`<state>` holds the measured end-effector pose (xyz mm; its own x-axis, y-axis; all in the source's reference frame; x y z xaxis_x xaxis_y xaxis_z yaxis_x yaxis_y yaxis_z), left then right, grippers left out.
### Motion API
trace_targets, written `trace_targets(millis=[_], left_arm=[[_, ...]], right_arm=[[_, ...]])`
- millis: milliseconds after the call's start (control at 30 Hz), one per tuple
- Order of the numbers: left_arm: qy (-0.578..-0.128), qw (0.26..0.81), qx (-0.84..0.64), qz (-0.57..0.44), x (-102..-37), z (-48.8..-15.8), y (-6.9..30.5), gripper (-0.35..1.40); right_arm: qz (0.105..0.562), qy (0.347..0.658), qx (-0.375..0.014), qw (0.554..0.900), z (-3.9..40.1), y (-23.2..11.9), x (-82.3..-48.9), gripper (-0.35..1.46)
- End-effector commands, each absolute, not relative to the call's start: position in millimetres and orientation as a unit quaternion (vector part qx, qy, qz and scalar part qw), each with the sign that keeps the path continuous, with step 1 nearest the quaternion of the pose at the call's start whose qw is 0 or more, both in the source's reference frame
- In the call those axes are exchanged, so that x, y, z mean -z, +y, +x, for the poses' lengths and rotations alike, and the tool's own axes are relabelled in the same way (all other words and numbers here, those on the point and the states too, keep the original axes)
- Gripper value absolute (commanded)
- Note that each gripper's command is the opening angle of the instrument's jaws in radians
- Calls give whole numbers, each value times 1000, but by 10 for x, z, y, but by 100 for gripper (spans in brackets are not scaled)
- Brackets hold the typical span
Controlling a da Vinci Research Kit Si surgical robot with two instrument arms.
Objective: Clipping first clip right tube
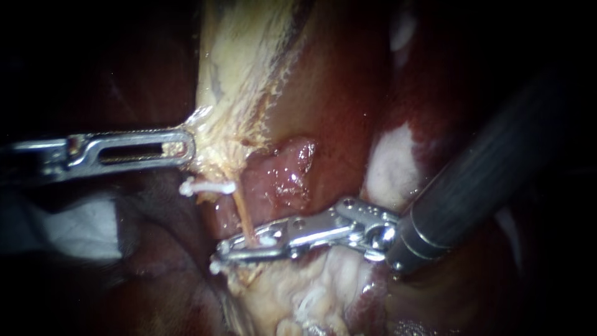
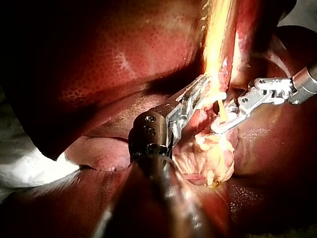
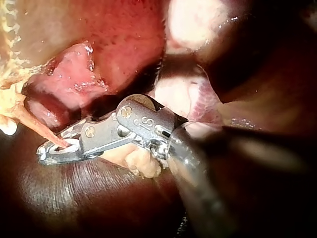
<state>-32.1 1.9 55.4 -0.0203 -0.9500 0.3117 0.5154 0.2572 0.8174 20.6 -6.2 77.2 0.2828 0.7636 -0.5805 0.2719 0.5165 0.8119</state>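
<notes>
A thin tan tube (image 1: 244, 214) runs down from the pale gallbladder tissue (image 1: 236, 74) in the endoscope view. My right instrument (image 1: 239, 252) comes in from the right, and its jaws lie shut on this tube low down, with white clip ends showing at the jaws. The right wrist view shows the same tube (image 3: 42, 128) entering between those jaws (image 3: 54, 149). My left instrument (image 1: 186, 146) comes in from the left, shut on the pale gallbladder tissue's edge and holding it taut. A white clip (image 1: 208, 186) sits just under its jaws, left of the tube.
Dark red liver (image 1: 348, 81) surrounds the field. Raw pink tissue (image 1: 286, 171) lies right of the tube. Lumpy yellow-white fat (image 1: 298, 298) sits under my right instrument's jaws. White gauze (image 1: 81, 230) lies at the left, below my left instrument's shaft.
</notes>
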Motion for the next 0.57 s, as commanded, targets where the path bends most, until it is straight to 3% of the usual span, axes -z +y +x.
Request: trace_targets(millis=[33, 567], left_arm=[[-445, 656, 558, 244, -554, -321, 19, -35], [-445, 656, 558, 244, -555, -321, 19, -35]], right_arm=[[454, 568, -185, 661, 206, -61, -771, -35], [459, 563, -190, 661, 206, -63, -771, -35]])
